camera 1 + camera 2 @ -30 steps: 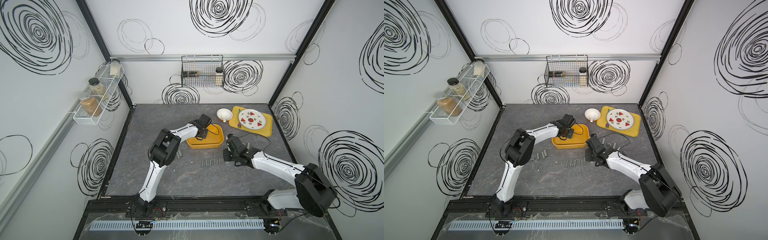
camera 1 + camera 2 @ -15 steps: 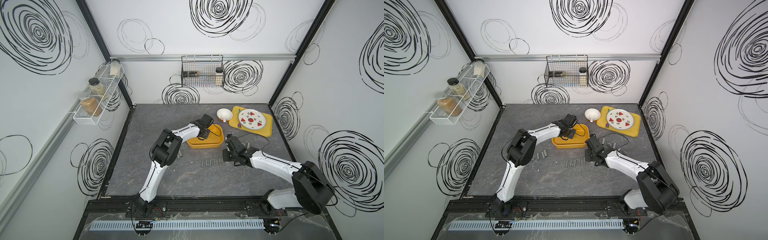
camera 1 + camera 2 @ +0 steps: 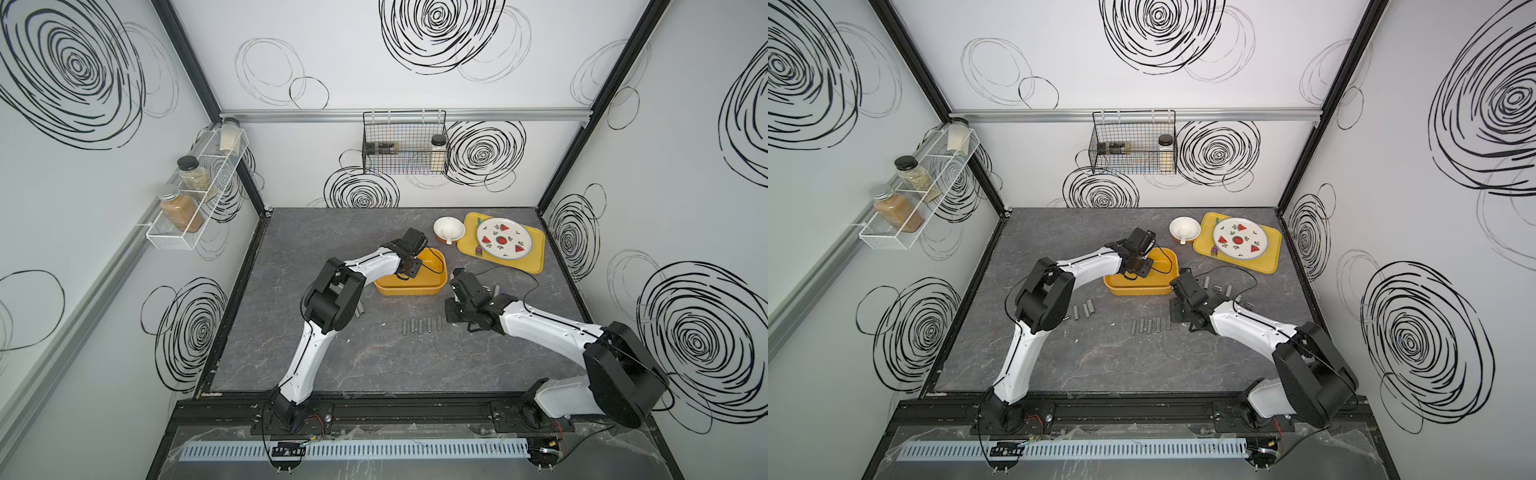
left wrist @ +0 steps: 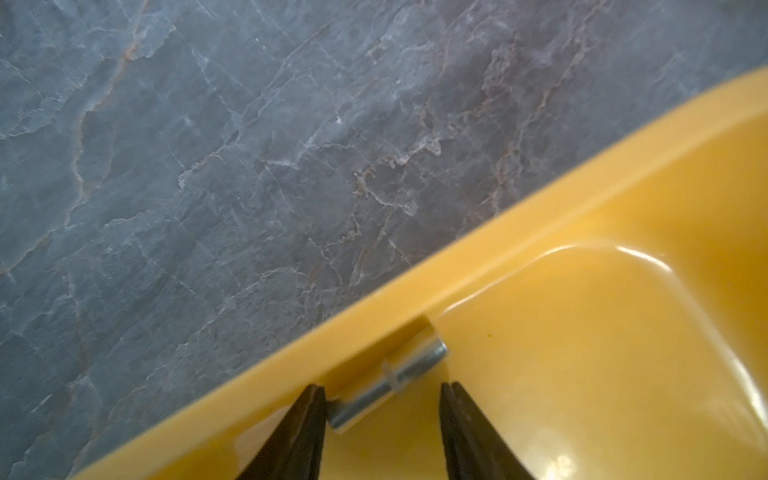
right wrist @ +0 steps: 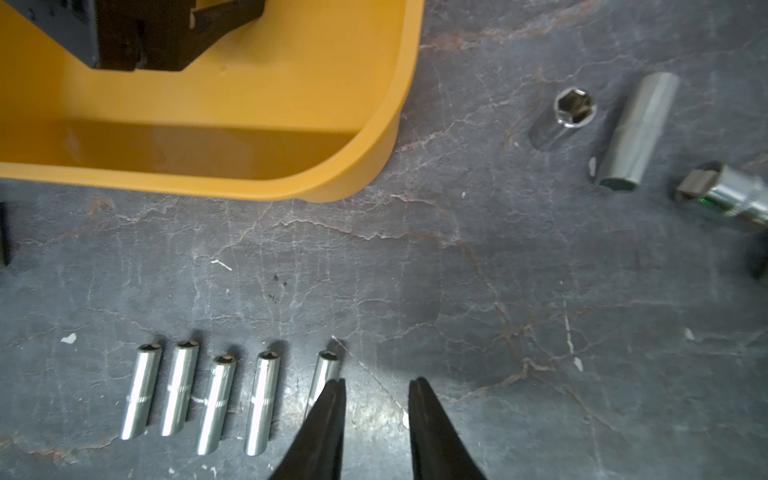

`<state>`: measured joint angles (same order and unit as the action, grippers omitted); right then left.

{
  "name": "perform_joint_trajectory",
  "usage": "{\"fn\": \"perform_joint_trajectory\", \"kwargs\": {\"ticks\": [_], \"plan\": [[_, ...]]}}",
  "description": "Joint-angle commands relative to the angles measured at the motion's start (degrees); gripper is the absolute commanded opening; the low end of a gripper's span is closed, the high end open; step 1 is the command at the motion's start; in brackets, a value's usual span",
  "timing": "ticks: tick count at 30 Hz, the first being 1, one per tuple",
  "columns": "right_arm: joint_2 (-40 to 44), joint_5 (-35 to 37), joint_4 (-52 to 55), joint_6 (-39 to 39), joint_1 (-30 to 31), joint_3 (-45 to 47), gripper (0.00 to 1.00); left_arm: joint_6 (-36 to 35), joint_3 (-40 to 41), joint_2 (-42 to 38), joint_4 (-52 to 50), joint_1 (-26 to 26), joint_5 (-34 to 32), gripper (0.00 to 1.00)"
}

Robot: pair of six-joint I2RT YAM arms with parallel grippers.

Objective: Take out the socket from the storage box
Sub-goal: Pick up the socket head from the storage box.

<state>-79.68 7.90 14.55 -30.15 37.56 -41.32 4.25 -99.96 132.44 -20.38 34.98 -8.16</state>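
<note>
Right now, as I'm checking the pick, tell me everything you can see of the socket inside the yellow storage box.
The socket is a slim, shiny metal cylinder with a thin ring around its middle. It lies on its side on the storage box floor, along the foot of one wall. The left tool straddles it, fingers apart; one end sits at a fingertip, contact unclear.

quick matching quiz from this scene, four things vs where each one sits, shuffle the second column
Things:
1. lone socket
2. row of five sockets
3. watermelon plate
4. white bowl

Places:
A. on the flat yellow tray
B. on the table, right beside the tray
C. inside the storage box, along its wall
D. on the table, on the robot's side of the box

Pairs: 1-C, 2-D, 3-A, 4-B
</note>
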Motion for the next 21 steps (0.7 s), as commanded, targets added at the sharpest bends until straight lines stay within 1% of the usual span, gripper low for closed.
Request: {"fn": "perform_joint_trajectory", "kwargs": {"ticks": [1, 5, 9, 11, 14, 17, 20, 21], "plan": [[-0.7, 0.1, 0.1, 0.6, -0.2, -1.3, 0.31, 0.6, 4.4, -1.4, -2.8, 1.5, 1.7, 0.51], [-0.6, 0.0, 0.0, 0.6, -0.2, -1.2, 0.31, 1.3, 6.9, -3.7, -1.8, 1.5, 3.6, 0.49], [-0.6, 0.1, 0.1, 0.7, -0.2, -1.3, 0.31, 1.5, 6.3, -3.7, -1.0, 1.3, 3.2, 0.49], [-0.6, 0.3, 0.3, 0.7, -0.2, -1.4, 0.31, 1.5, 5.0, -2.8, -0.9, 1.0, 3.3, 0.51], [-0.5, 0.7, 0.4, 0.8, -0.2, -1.4, 0.31, 1.5, 1.7, 0.0, -1.9, 0.5, 3.2, 0.52], [-0.7, 0.9, 0.5, 0.8, -0.2, -1.4, 0.31, 1.5, 0.2, 2.0, -2.0, 0.4, 3.1, 0.51], [-1.0, 0.8, 0.4, 0.8, -0.2, -1.4, 0.31, 1.4, -0.2, 3.1, -1.8, 0.7, 4.5, 0.49], [-1.0, 0.7, 0.4, 0.8, -0.2, -1.5, 0.31, 1.3, -0.1, 3.2, -1.6, 0.8, 4.8, 0.46]]}}
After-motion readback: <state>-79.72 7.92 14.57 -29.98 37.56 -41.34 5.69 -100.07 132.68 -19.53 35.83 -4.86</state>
